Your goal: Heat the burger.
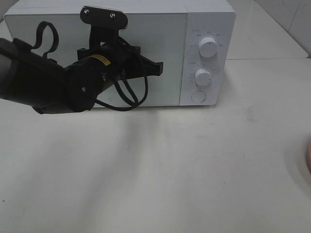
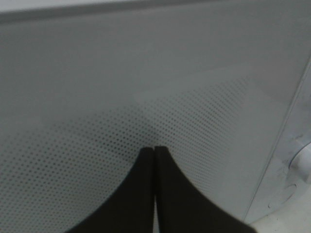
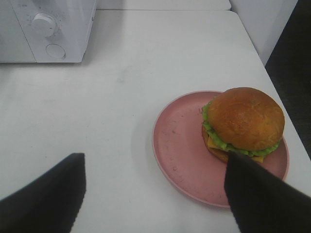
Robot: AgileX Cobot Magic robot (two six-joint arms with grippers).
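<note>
the burger (image 3: pixel 244 124) is sitting upright on a round pink plate (image 3: pixel 180 145), pushed toward one side of it rather than centered. glossy golden-brown bun on top, frilly green lettuce poking out all around underneath, and a bit of orange cheese peeking at the lower edge. looks whole and neatly stacked. the plate is on the white table (image 3: pixel 121 97), well apart from the white microwave (image 3: pixel 53 29), whose door is shut.

White microwave (image 1: pixel 146 48), door shut, left hand (image 1: pixel 158 69) against it
</note>
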